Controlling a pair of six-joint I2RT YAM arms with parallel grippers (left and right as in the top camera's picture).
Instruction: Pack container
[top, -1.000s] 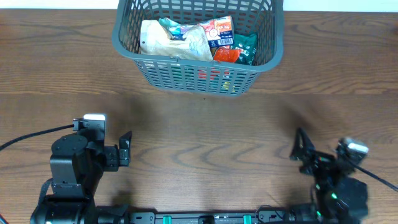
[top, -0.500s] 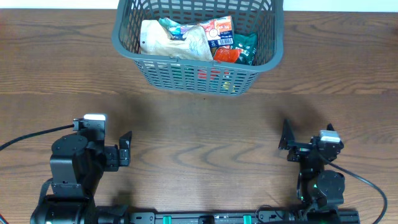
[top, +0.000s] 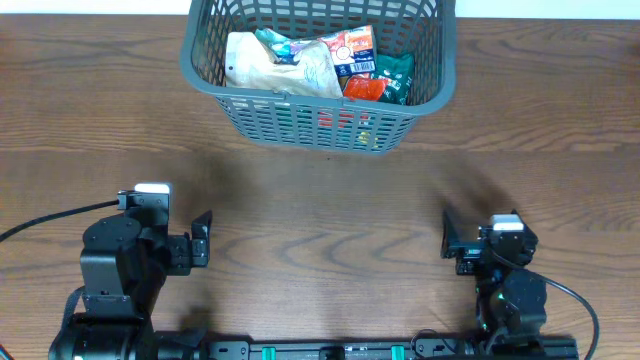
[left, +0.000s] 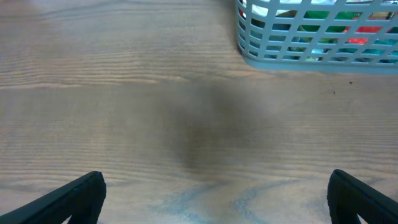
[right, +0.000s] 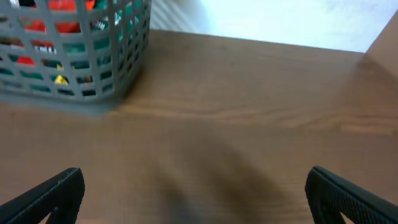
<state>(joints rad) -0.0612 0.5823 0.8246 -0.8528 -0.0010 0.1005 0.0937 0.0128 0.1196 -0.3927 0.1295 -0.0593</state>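
The container (top: 205, 82), a dark grey slotted basket, stands at the far middle of the table and holds several packets: a cream pouch (top: 275, 68), a red and white packet (top: 352, 50) and a green packet (top: 394, 78). Its near wall also shows in the left wrist view (left: 273, 57) and the right wrist view (right: 99, 93). My left gripper (top: 203, 239) is open and empty near the front left. My right gripper (top: 450, 238) is open and empty near the front right. Both are far from the basket.
Bare brown wood table (top: 320, 200) lies between the grippers and the basket. A black cable (top: 40, 225) runs off the left arm. A pale wall (right: 273, 18) lies beyond the table's far edge in the right wrist view.
My right arm has come down and swung left, settling near the front edge with its gripper pointing at the basket. The left arm and the basket have not moved.
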